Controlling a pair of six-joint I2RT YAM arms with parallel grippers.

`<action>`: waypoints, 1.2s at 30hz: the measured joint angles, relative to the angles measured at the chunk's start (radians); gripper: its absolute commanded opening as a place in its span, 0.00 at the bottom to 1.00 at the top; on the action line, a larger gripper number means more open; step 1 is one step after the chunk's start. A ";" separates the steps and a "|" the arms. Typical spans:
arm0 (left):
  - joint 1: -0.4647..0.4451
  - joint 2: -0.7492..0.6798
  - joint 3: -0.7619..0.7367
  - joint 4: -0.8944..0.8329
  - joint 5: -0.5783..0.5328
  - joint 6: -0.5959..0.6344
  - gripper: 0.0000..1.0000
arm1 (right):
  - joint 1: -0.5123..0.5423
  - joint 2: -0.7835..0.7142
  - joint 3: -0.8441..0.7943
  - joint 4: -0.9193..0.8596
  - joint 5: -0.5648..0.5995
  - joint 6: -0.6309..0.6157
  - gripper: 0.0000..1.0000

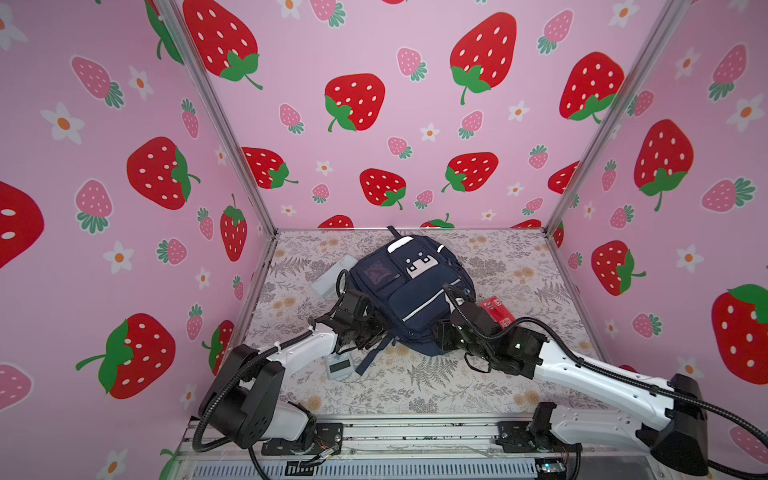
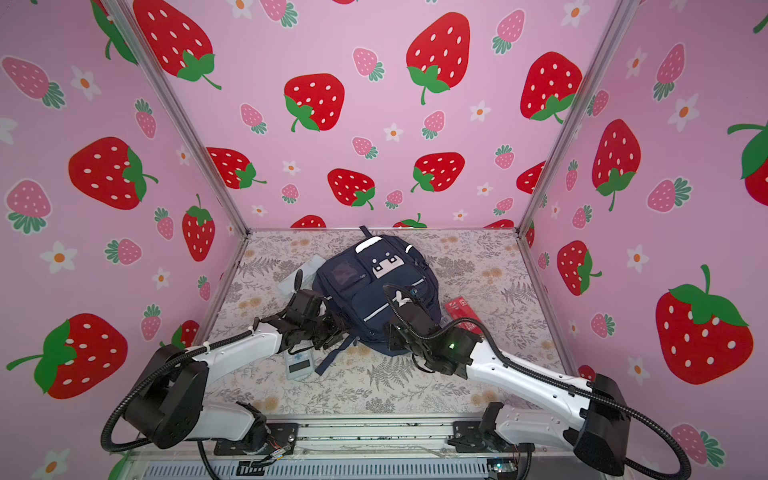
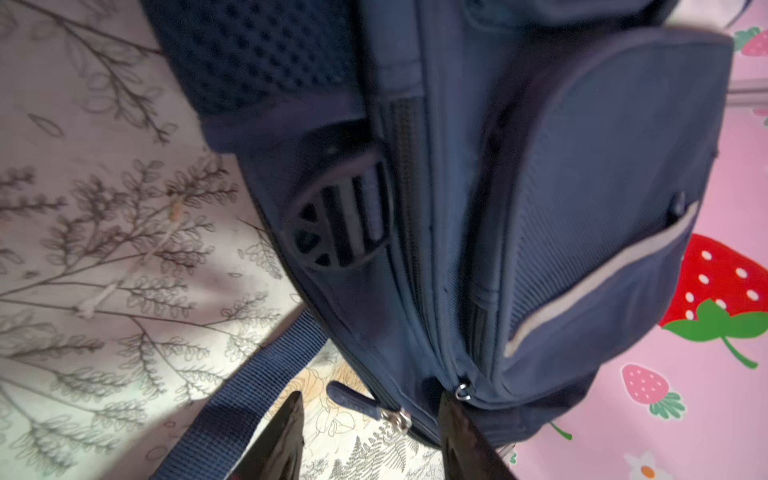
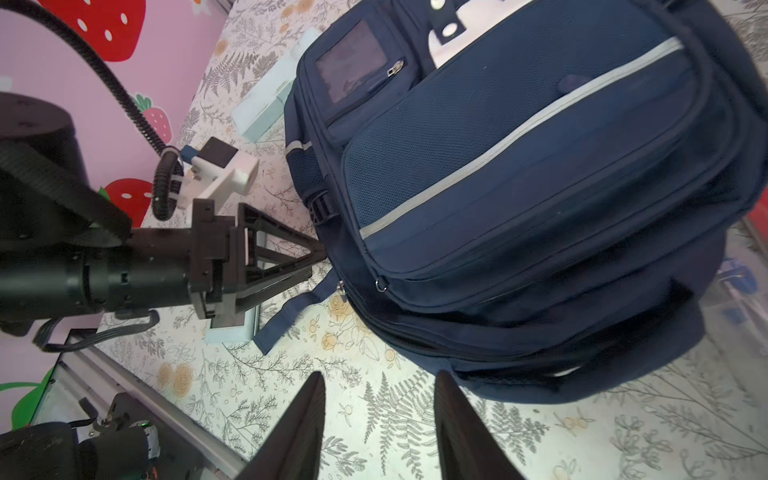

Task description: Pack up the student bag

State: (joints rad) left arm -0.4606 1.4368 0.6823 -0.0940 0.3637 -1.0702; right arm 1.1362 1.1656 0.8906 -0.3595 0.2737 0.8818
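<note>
Bag (image 1: 409,291) lies flat, front up, mid-table (image 1: 415,390), with its bottom end toward the arms and its top toward the back wall.

Nearest, the right gripper (image 4: 380,432) hangs over bare cloth just short of the bottom edge, jaws apart and empty. The left gripper (image 3: 372,440) is at the bottom corner, jaws also apart. The zip pull (image 3: 353,401) lies between them, unclamped. A calculator (image 1: 340,365) and a loose webbing strap (image 4: 291,316) lie by that corner.

I judge the bag soft and slack. The woven navy fabric sags and creases, so a pinch on a panel would only gather cloth. The small tab on its metal slider looks like the right hold for opening. The body would likely need bracing, or it will slide along the cloth.

Farther up are a ribbed front pocket with a grey stripe (image 4: 519,129), a round plastic buckle (image 3: 340,224) and side mesh (image 3: 257,54). Beyond them come a window pocket, a white patch (image 1: 419,264) and the top loop (image 1: 392,231), the firmest lifting point.

A pale box (image 1: 334,276) sits at the bag's left side. A red pack (image 1: 496,311) at its right is partly hidden by the arm.
</note>
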 measured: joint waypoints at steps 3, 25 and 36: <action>0.006 0.046 -0.002 0.013 -0.001 -0.009 0.47 | 0.045 0.040 -0.012 0.035 0.028 0.043 0.43; -0.008 0.071 -0.003 0.214 0.067 -0.092 0.00 | 0.052 0.451 0.103 0.243 -0.067 0.146 0.38; -0.042 0.022 -0.003 0.300 0.085 -0.105 0.00 | 0.016 0.545 0.190 0.183 -0.028 0.206 0.44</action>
State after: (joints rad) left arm -0.5026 1.4586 0.6792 0.2062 0.4488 -1.1751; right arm 1.1519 1.7107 1.0805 -0.1764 0.2455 1.0882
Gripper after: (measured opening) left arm 0.069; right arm 0.427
